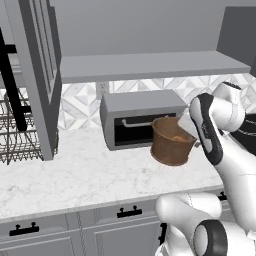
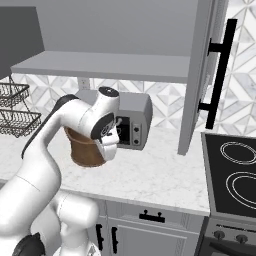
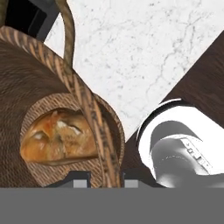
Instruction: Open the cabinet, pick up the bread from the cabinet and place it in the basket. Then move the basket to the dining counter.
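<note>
Hand view: one hand pinches the rim of one basket, fingers either side of its wall. One bread lies inside, just ahead of the fingertips; marble table beyond.

A rendered home kitchen — the fittings say so. A white gray-veined marble worktop runs over low gray drawers with black handles, backed by a patterned tile backsplash. A gray toaster oven sits at the far side of the worktop beneath an open upper cabinet, its door swung out. To the right lies a black stovetop — to the left, dark wire racks.
</note>
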